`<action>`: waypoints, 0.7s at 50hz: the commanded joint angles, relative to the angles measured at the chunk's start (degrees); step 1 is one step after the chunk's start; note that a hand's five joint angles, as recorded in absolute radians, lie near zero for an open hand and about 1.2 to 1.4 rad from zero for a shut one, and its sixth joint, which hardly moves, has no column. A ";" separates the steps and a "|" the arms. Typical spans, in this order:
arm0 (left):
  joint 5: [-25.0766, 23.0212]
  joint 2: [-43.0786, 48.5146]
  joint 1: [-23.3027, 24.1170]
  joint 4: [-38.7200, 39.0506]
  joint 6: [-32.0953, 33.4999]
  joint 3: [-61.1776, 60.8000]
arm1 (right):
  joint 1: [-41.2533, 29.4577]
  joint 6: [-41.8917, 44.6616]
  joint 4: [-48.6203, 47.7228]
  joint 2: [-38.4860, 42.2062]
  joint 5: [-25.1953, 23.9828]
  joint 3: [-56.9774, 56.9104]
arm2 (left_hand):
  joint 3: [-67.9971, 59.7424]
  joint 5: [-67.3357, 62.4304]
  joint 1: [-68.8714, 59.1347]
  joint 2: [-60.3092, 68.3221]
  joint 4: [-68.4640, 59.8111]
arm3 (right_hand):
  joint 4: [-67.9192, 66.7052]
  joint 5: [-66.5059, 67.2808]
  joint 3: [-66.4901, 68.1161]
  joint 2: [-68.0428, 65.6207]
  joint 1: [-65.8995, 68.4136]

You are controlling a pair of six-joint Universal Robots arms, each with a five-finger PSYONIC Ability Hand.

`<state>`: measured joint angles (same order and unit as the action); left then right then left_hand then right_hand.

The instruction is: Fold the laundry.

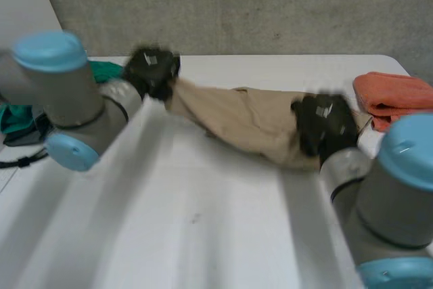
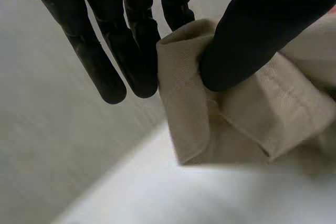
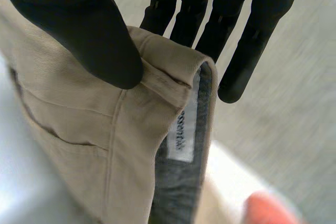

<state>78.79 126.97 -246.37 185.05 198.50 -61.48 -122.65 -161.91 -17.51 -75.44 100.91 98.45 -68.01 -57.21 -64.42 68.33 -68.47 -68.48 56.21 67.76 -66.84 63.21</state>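
A beige garment (image 1: pixel 243 121) is held stretched above the white table (image 1: pixel 203 221) between my two hands. My left hand (image 1: pixel 152 71) grips its far left end; in the left wrist view the thumb (image 2: pixel 252 35) pinches a folded hem of the cloth (image 2: pixel 231 114) against the fingers (image 2: pixel 131 51). My right hand (image 1: pixel 323 125) holds the near right end. There the thumb (image 3: pixel 89 35) presses the waistband (image 3: pixel 173 93), with its white label (image 3: pixel 181 137) and grey lining, against the fingers (image 3: pixel 231 24).
A folded orange towel (image 1: pixel 396 98) lies at the table's right edge, close to my right hand, and shows again as an orange patch (image 3: pixel 268 211) past the waistband. Green cloth (image 1: pixel 105 70) sits at the far left behind my left arm. The wall stands behind the table.
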 commanded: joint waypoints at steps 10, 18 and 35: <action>2.95 -39.07 2.30 1.98 -4.88 -3.21 | 9.00 7.67 20.84 -17.89 -4.67 -32.77 | -11.99 -12.79 -15.58 11.67 -11.53 | -11.52 13.79 12.24 -13.16 16.79; 3.57 -43.29 2.38 1.63 -4.79 0.92 | 8.83 7.49 21.81 -21.06 -4.85 -37.80 | -11.99 -12.79 -15.58 11.67 -11.53 | -11.52 13.79 12.24 -13.16 16.79; 1.37 -14.84 1.77 0.75 -2.69 2.15 | 9.18 5.12 20.85 1.07 -4.58 -37.10 | -11.99 -12.79 -15.58 11.67 -11.53 | -11.52 13.79 12.24 -13.16 16.79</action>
<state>81.18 97.39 -244.00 185.75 194.38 -60.61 -114.15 -156.16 4.18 -84.74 96.19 61.41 -68.35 -57.50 -64.69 68.52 -68.69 -68.66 57.22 68.05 -66.84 63.21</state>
